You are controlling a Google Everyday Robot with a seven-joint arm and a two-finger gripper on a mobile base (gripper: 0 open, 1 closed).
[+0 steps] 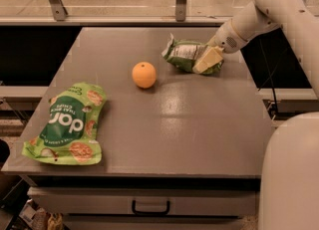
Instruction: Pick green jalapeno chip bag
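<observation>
I have the gripper (209,59) at the right end of the green jalapeno chip bag (183,55), toward the far side of the counter (199,139).

Reading across from the left, I see a flat bright-green "dang" bag (67,124) lying near the counter's front left corner. An orange (144,74) sits further back toward the middle, apart from both bags. Just right of the orange, the crumpled green jalapeno chip bag rests on the counter with its pale panel facing up. The gripper overlaps the bag's right end, and the arm (249,22) reaches in from the upper right. I cannot tell whether the gripper is apart or clamped on the bag.
</observation>
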